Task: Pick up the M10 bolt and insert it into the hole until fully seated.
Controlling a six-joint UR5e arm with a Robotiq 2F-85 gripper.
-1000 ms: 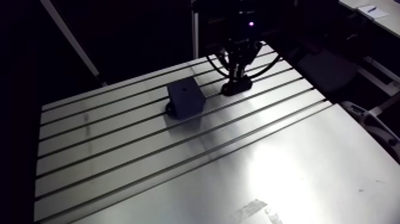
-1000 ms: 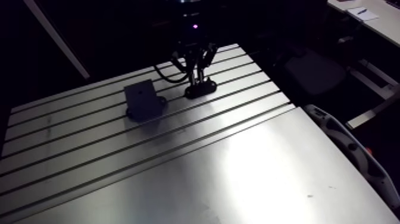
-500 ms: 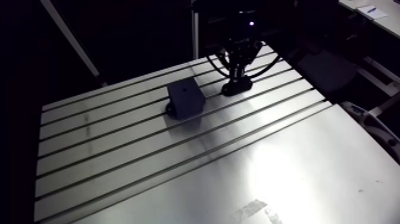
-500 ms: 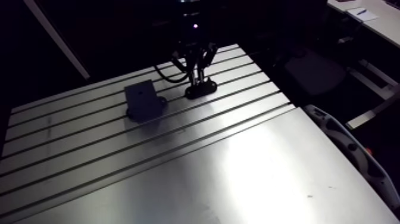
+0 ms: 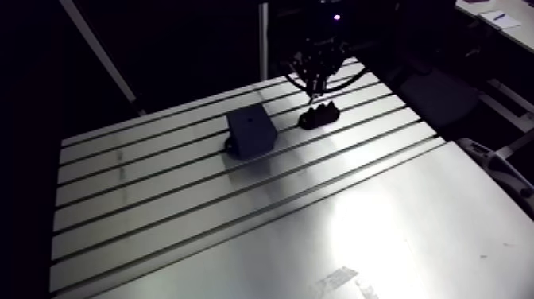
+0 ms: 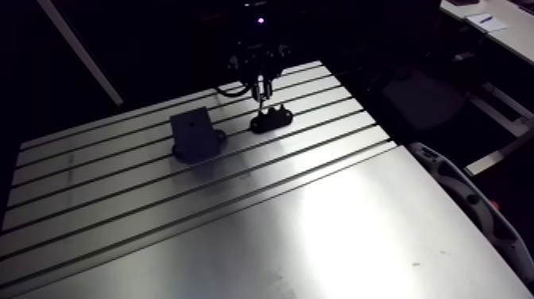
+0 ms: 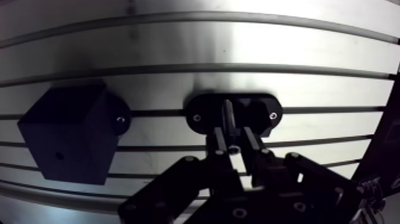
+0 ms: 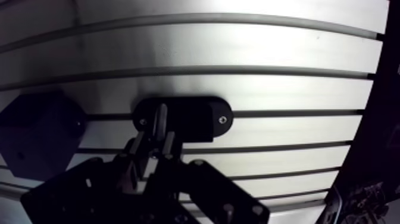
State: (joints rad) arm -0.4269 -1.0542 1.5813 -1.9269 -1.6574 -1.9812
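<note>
Wrist view: jaws pinch the bolt [image 7: 228, 119] by its near end, over the holder [image 7: 205, 107]; stiff, light, probably slippery, so grip the shank squarely.

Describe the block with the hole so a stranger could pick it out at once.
On the slotted table, two black parts sit side by side. The block is the tall boxy one with a small hole in its upper face; its neighbour, the holder, is low and oval, under the gripper that grips the bolt.
</note>
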